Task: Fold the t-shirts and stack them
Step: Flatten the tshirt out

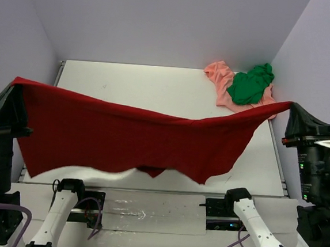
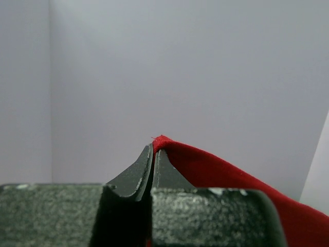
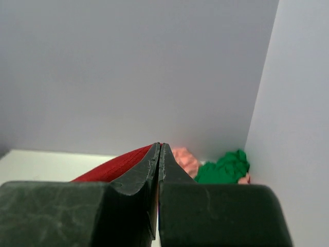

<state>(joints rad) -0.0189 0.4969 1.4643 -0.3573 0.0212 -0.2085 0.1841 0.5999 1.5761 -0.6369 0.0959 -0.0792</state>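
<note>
The left gripper [image 2: 153,150] is clamped on one upper corner of the dark red t-shirt [image 1: 129,135]. The right gripper [image 3: 160,149] is clamped on the opposite corner. In each wrist view the jaws meet with only a thin edge of red cloth pinched at the tips.

The garment hangs between the two grippers above the near half of the table [image 1: 145,81]. Its top edge sags toward the middle and its lower hem is uneven.

Handling, as judged: the cloth is light, soft and fully limp. It takes no shape of its own and may slip from a shallow pinch under tension. Grasp at corners or seams, deep in the jaws.

At the far right corner, the green t-shirt [image 1: 250,85] lies crumpled on the salmon-pink t-shirt [image 1: 220,76]. Both are unfolded.
</note>
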